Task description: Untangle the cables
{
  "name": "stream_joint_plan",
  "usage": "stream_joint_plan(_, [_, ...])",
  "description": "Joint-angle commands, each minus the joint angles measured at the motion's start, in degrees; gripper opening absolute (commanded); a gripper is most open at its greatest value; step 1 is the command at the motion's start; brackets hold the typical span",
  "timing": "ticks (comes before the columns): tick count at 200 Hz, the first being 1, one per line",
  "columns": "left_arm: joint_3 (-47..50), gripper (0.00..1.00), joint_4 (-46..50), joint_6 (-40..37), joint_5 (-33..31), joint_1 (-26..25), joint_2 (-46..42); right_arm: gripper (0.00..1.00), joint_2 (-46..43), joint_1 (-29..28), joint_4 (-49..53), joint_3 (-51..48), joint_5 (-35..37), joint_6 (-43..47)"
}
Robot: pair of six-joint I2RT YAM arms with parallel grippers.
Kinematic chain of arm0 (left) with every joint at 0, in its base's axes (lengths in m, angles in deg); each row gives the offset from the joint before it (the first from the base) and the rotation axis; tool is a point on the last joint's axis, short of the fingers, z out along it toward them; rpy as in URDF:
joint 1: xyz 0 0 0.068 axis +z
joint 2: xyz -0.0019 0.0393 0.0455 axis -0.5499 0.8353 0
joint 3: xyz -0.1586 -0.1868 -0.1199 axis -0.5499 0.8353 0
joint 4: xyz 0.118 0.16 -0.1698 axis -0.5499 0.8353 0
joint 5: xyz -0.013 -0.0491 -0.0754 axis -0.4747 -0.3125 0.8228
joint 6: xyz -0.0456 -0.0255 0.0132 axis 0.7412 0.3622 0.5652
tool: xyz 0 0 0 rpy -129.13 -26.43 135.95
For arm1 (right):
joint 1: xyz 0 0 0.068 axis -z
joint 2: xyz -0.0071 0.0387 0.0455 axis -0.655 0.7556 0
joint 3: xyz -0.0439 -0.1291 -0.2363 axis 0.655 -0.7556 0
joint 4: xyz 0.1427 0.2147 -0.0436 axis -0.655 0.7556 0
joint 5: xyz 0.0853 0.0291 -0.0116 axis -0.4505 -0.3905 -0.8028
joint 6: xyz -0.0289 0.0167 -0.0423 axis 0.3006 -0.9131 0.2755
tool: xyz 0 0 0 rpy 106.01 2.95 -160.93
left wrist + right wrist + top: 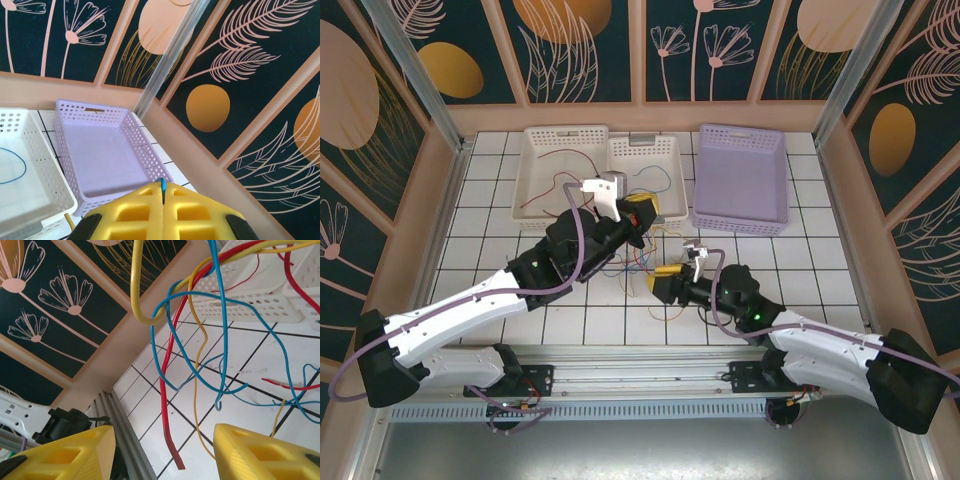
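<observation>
Two robot arms reach over a white tiled table [820, 270] toward a loose tangle of thin cables [625, 262] lying just in front of a row of baskets. The left gripper [642, 213] is raised above the tangle near the front edge of the white baskets [535, 135]. Its yellow fingers are pressed together, and in the left wrist view a short blue cable tip [161, 186] pokes up from the seam where they meet [162, 192], so it is clamped on the cables. The right gripper [665, 285] is held well above the tiles just to the right of the tangle. In its wrist view the two yellow fingers stand well apart [164, 432] with a red cable's end hanging between them. Ahead of and above those fingers, blue, red and yellow strands [134, 285] hang down in crossing loops, and their lower ends dangle above the tiles. A red strand [560, 160] lies curled inside the left white basket, and the left wrist view shows a blue loop [15, 170] in a white basket. A lavender basket [705, 135] stands to the right of the white ones, beside the corner post of the patterned enclosure.
</observation>
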Motion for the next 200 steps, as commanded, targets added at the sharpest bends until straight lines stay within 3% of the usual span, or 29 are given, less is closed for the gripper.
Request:
stream_joint_plan(1, [0.11, 0.0, -3.16, 0.27, -0.38, -0.43, -1.13, 0.54, 1.3, 0.11, -3.57, 1.3, -3.32, -0.94])
stream_joint_plan(200, [0.3, 0.0, -2.86, 0.14, -0.37, -0.43, -0.95, 0.27, 3.67, -0.41, -2.74, 4.42, -3.23, 0.48])
